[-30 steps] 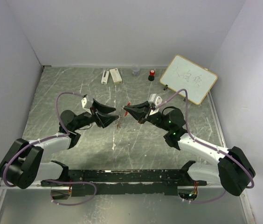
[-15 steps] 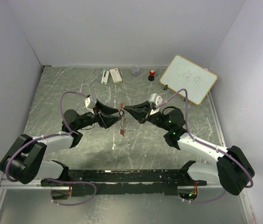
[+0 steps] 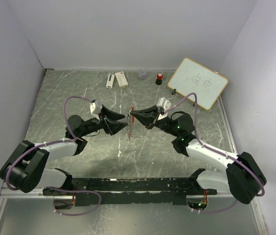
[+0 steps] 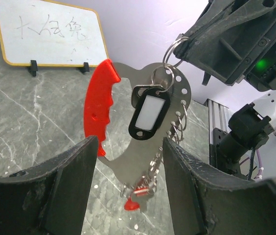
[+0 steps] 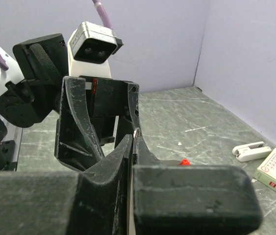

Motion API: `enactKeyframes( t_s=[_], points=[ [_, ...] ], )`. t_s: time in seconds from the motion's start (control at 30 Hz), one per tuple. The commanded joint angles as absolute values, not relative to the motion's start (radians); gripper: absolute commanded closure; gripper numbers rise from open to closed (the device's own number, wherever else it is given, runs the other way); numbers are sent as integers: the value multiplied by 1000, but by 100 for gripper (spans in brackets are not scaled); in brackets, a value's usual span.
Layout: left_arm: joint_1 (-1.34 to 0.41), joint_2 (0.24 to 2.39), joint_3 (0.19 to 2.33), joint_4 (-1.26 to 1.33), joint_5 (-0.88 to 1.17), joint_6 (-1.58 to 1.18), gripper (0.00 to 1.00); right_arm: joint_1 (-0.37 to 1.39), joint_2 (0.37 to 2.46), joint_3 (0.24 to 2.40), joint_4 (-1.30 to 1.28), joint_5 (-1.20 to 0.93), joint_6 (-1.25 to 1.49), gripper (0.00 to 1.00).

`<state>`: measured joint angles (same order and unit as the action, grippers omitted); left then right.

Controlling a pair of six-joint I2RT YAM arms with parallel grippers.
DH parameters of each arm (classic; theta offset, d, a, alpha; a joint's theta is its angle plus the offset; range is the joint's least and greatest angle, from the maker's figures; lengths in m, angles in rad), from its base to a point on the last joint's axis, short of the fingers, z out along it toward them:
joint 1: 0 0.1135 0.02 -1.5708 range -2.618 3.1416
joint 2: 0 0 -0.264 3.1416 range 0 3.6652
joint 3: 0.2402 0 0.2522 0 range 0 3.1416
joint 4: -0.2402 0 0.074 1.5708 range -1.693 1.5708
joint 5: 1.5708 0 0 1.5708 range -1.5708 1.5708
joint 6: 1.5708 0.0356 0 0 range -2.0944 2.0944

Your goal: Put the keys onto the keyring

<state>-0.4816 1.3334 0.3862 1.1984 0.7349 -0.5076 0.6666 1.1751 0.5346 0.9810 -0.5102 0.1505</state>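
The keyring (image 3: 129,125), a curved red plastic grip (image 4: 99,105) on a flat silver piece with a chain, hangs in the air between my two grippers. My right gripper (image 3: 132,113) is shut on its silver split ring (image 4: 173,49), seen edge-on in the right wrist view (image 5: 135,134). A black tag with a white window (image 4: 150,110) hangs from the ring. A red key head (image 4: 132,204) dangles at the chain's lower end. I cannot make out a black-headed key. My left gripper (image 4: 130,166) is open, its fingertips just short of the hanging piece.
At the back stand a whiteboard (image 3: 197,82), two small white boxes (image 3: 122,79), a grey cap (image 3: 142,74) and a red-topped black cylinder (image 3: 159,78). The white boxes also show in the right wrist view (image 5: 275,169). A black rail (image 3: 128,185) runs along the near edge.
The left gripper has moved right, close to the right gripper's tip. The chain now hangs straight down from the right gripper instead of trailing under the left one.
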Motion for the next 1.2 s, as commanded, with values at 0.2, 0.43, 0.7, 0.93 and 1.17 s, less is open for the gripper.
enactKeyframes(
  t_s=[0.2, 0.43, 0.7, 0.93, 1.17],
  points=[
    [-491, 1305, 405, 1195, 701, -477, 34, 653, 1159, 515, 1038, -523, 161, 100],
    [-490, 1305, 399, 1198, 697, -479, 34, 649, 1151, 508, 1035, -524, 163, 100],
    [-491, 1299, 393, 1219, 676, -481, 34, 643, 1158, 507, 1027, -547, 169, 100],
    [-494, 1315, 422, 1218, 692, -460, 34, 644, 1178, 512, 1027, -578, 177, 100],
    [-504, 1360, 439, 1268, 724, -471, 35, 643, 1201, 522, 1021, -614, 184, 100]
  ],
)
